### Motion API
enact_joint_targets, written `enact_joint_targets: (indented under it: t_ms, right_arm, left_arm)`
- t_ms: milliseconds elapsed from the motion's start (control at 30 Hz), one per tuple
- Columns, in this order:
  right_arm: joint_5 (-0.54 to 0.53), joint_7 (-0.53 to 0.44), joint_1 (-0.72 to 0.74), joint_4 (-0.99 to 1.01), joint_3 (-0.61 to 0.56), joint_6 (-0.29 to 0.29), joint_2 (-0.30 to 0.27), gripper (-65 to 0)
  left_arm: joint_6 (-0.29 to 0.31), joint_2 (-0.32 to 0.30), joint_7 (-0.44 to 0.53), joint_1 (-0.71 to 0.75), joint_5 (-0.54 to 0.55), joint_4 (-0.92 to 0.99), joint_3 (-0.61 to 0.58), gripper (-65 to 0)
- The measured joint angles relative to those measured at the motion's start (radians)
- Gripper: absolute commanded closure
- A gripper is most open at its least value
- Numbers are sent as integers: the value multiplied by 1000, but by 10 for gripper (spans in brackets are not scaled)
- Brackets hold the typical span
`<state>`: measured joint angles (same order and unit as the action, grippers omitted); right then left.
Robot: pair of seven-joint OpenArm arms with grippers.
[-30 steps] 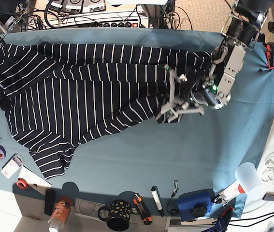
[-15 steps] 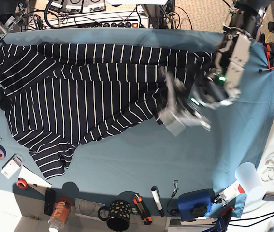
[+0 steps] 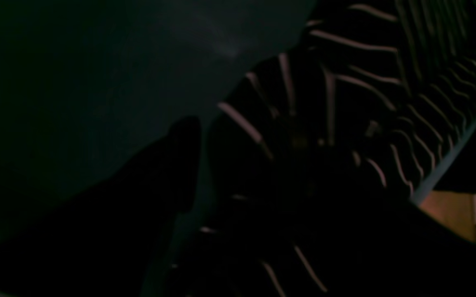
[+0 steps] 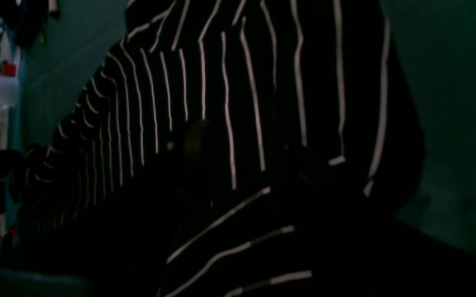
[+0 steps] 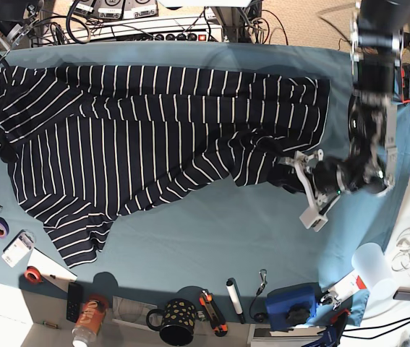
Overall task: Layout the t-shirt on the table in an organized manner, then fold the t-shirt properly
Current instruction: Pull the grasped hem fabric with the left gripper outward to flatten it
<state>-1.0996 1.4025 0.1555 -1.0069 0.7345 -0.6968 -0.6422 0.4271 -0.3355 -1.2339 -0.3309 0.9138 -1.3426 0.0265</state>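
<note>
step: laying out | t-shirt (image 5: 154,137) lies spread but crooked and bunched over the far half of the table (image 5: 226,231) | left gripper (image 5: 308,189) jaws apart, holds nothing | right gripper: cannot tell | left to do: flatten, then all folds

T-shirt (image 5: 147,137): dark navy, thin white stripes. Lies spread across far half of table (image 5: 226,238), wrinkled, not flat. Lower hem runs diagonally; one corner trails toward near-left edge. Right-hand edge bunched, just beside left fingers (image 5: 307,189), apart from them. Table: teal cloth, bare under and nearside of fingers.
</note>
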Motion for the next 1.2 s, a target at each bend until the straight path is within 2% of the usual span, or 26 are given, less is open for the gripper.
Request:
enact_joint_targets:
  t_ms: [233, 500, 800, 867, 967, 1067, 1200]
  right_arm:
    - [0, 0, 0, 0, 0, 0, 0, -219]
    - [0, -1, 0, 0, 0, 0, 0, -219]
    - [0, 0, 0, 0, 0, 0, 0, -219]
    - [0, -1, 0, 0, 0, 0, 0, -219]
    - [0, -1, 0, 0, 0, 0, 0, -219]
    - [0, 0, 0, 0, 0, 0, 0, -219]
    - [0, 0, 0, 0, 0, 0, 0, -219]
  left_arm:
    - [-3, -3, -37, -11, 41, 27, -10, -296]
    - [-3, -2, -39, 32, 42, 30, -100, -296]
    - [-2, 6, -38, 23, 68, 30, -100, -296]
    - [17, 18, 3, 23, 23, 30, -100, -296]
    - [12, 28, 88, 20, -87, 30, -100, -296]
    - [16, 28, 85, 0, -156, 31, -100, -296]
    - [15, 29, 60, -42, -162, 17, -100, -302]
